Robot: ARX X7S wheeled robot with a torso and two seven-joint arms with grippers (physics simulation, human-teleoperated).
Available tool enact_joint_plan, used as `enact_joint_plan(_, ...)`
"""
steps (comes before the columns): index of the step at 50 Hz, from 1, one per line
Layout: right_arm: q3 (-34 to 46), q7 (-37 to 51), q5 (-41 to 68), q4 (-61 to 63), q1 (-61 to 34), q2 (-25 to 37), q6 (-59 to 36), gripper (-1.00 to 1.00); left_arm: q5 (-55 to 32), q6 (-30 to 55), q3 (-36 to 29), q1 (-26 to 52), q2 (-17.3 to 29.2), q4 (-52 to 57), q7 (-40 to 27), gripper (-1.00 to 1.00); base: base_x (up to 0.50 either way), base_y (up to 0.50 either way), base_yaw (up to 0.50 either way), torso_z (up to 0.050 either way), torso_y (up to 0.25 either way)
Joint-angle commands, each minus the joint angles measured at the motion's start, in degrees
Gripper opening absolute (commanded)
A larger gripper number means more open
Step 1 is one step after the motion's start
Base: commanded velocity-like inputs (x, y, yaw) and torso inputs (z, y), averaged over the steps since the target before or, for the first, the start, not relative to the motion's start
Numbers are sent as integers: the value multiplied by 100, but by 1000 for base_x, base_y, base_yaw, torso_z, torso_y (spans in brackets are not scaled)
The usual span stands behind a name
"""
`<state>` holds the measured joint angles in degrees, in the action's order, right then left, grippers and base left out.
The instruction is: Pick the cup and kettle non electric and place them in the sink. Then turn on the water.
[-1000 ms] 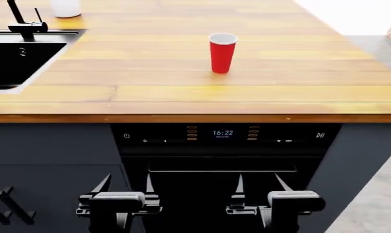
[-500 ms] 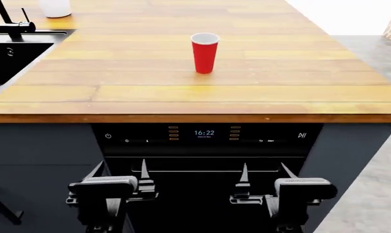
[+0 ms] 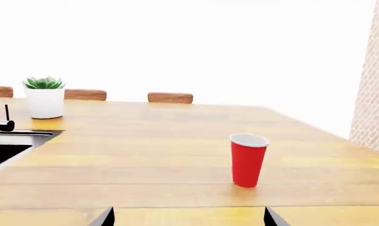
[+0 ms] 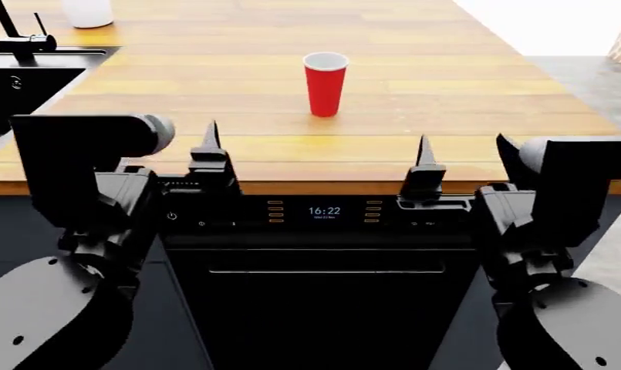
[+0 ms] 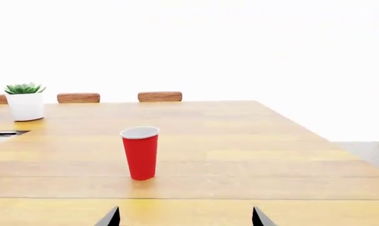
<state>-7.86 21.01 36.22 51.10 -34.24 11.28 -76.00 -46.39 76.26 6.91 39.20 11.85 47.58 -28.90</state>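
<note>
The red cup (image 4: 325,85) stands upright on the wooden counter, beyond both grippers and roughly between them. It also shows in the left wrist view (image 3: 247,160) and the right wrist view (image 5: 140,152). My left gripper (image 4: 181,145) is open at the counter's front edge with nothing between its fingers (image 3: 108,217). My right gripper (image 4: 464,158) is open in the same way, its fingertips (image 5: 258,216) wide apart. The black sink (image 4: 22,89) lies at the far left, with its faucet (image 4: 10,32) behind it and no water running. The kettle is out of view.
A white plant pot (image 4: 88,11) stands behind the sink, its succulent showing in the left wrist view (image 3: 44,97). An oven with a lit clock (image 4: 325,210) sits under the counter edge (image 4: 321,187). Chair backs (image 5: 159,96) line the far side.
Both arms have risen from low in front of the oven up to the counter's front edge. The head view first shifted so the cup sits further left, then held still.
</note>
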Motion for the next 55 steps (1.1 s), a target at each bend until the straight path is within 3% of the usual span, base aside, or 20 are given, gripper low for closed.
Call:
enact_joint_plan(1, -84, 333, 887, -276, -1817, 333, -1116, 100, -1410, 1186, 90, 2013, 513, -573, -738, 100, 8, 0, 0, 0, 0)
enact_joint_plan(15, 521, 208, 562, -1509, -2541, 553, -609, 100, -608, 262, -1013, 2873, 1174, -1829, 126, 100, 144, 0, 0, 0, 0)
enact_joint_plan(32, 1163, -294, 334, -2750, -3192, 735, -51, 100, -581, 176, -1310, 3602, 1356, -2843, 675, 100, 258, 0, 0, 0, 0)
enact_joint_plan(55, 1105, -365, 550, -3004, -3557, 830, -276, 100, -693, 155, -1348, 4047, 1446, -3303, 820, 100, 260, 41, 0, 0, 0)
